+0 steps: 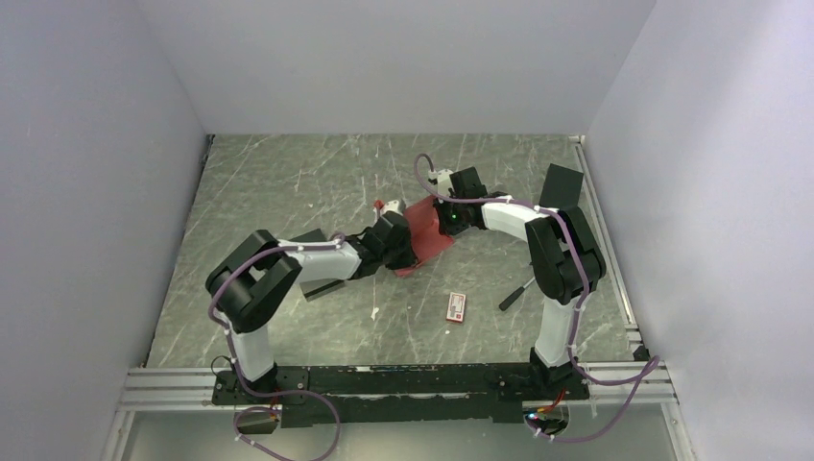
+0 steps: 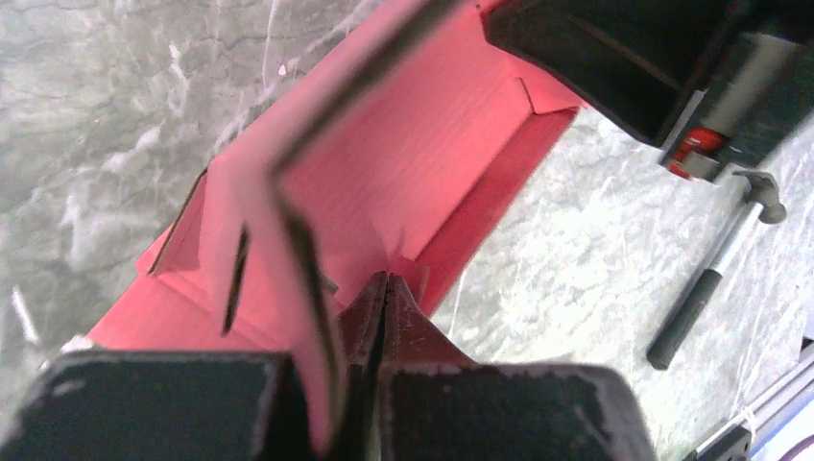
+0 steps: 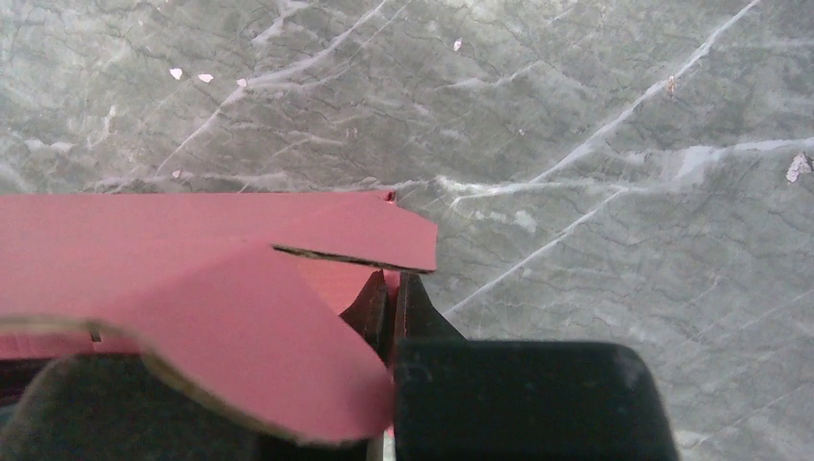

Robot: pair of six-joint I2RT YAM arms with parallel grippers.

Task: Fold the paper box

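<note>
Closure first: my left end effector (image 2: 387, 283) is clenched, its tips pushed into an inner corner of the red-pink, thin-cardboard paper box (image 2: 432, 144). A raised flap stands just to its left. Whether a wall is nipped between the tips I cannot tell. My right end effector (image 3: 392, 288) is likewise clenched, its tips tucked under the edge of an overhanging flap, and there too I cannot see if card sits between them. The box lies half-formed on the grey marbled bench (image 3: 595, 144), directly between my two end effectors, with one long side wall up and several flaps loose.

I judge the card light, springy and easily creased. It would likely slide on the bench if pushed from one side only, and flaps would likely spring back unless bent past the score line. The best hold looks to be a flap edge near its fold, with the other end effector bracing the base panel.

Counts: one paper box and two end effectors. Behind my right end effector, toward my bases, lie one small red-and-white printed packet (image 1: 457, 306) and one small black-handled hammer (image 1: 515, 294).
</note>
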